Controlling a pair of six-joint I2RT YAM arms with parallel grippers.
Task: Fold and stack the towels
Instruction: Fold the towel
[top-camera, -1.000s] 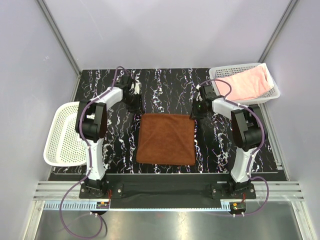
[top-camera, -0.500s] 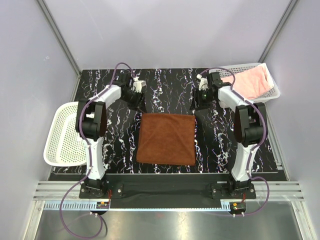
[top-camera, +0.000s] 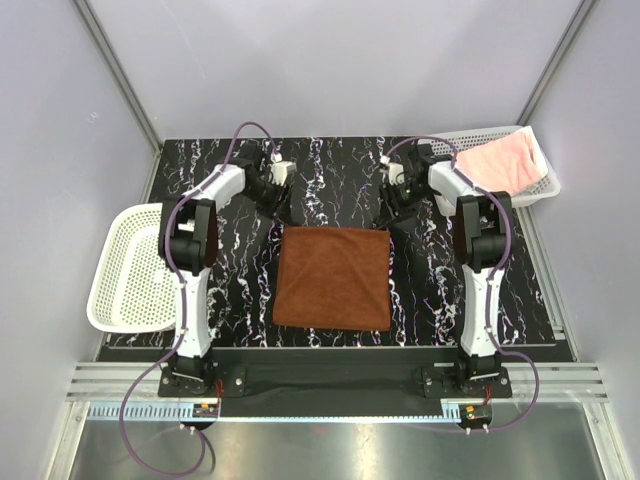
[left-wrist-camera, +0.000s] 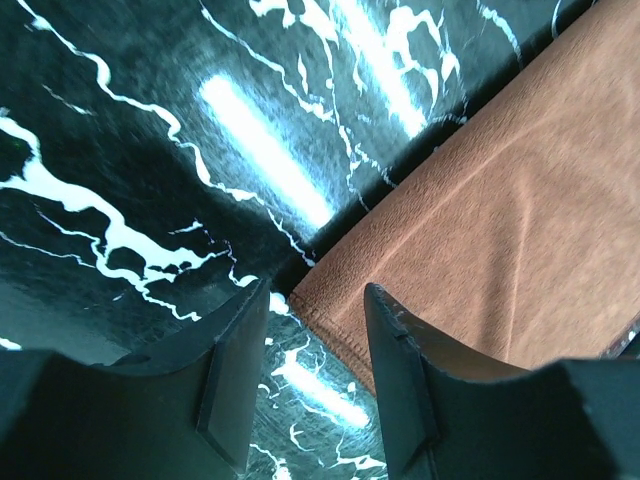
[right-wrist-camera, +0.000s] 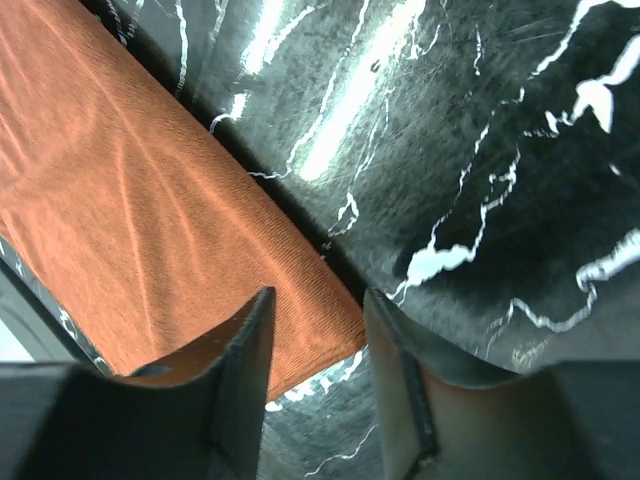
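A rust-brown towel (top-camera: 331, 277) lies flat as a neat square in the middle of the table. My left gripper (top-camera: 284, 207) hovers open at its far left corner. In the left wrist view that corner (left-wrist-camera: 330, 310) lies between the spread fingers (left-wrist-camera: 240, 340), which do not pinch it. My right gripper (top-camera: 391, 213) stands open at the far right corner. In the right wrist view that corner (right-wrist-camera: 335, 325) sits in the gap of the right gripper (right-wrist-camera: 318, 300). A pale pink towel (top-camera: 502, 165) lies crumpled in the basket at the back right.
A white mesh basket (top-camera: 128, 268) sits off the table's left edge, and another (top-camera: 440, 148) holds the pink towel at the back right corner. The black marbled table (top-camera: 330, 165) shows beyond the brown towel. Grey walls close in on three sides.
Both grippers have opened wider and turned, still at the brown towel's far corners. The towel has not moved.
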